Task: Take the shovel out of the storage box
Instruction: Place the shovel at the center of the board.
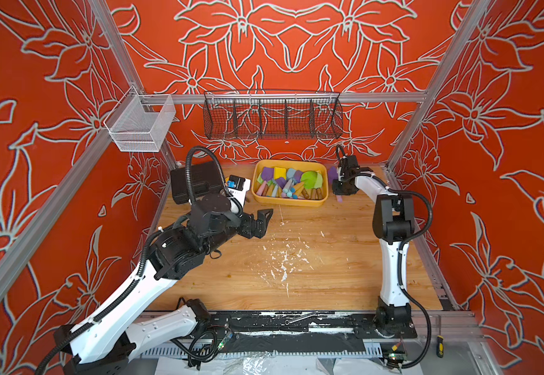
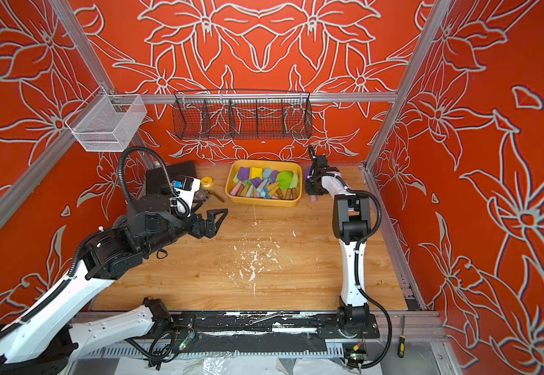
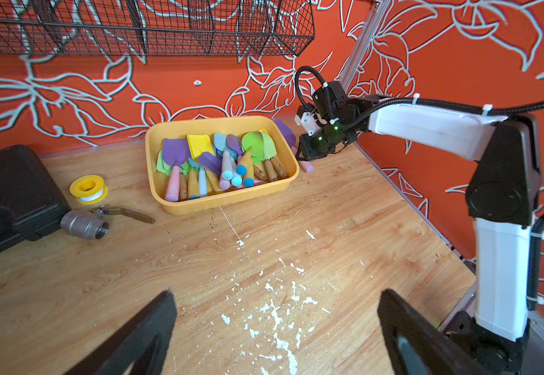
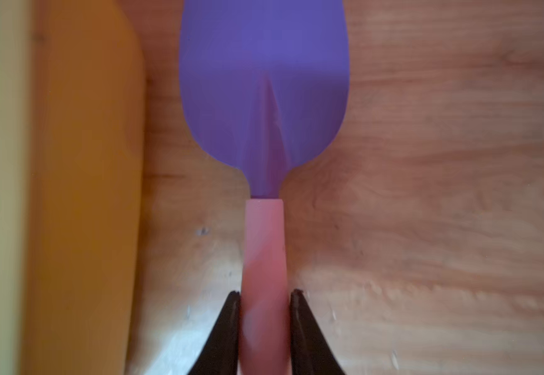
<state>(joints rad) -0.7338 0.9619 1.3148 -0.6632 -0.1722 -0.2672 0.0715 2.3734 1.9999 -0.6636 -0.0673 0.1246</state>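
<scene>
Here, your right gripper point(image 4: 265, 293) pinches the pink handle point(image 4: 264, 243) of the purple-bladed plastic shovel point(image 4: 264, 81), already outside and just beside the shallow yellow-orange plastic storage box point(image 4: 85, 162), seemingly for setting down, while your left gripper point(image 3: 275, 293) idles spread wide, well apart.

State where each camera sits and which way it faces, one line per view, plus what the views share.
Top views: high at the front, looking down toward the back wall; the left arm, right arm and table show in both.
Left wrist: on the left arm, facing the storage box and right arm; the open left gripper is in the foreground.
Right wrist: close above the shovel beside the storage box; right gripper shut on its pink handle.
Shared: the storage box shows in every view.
</scene>
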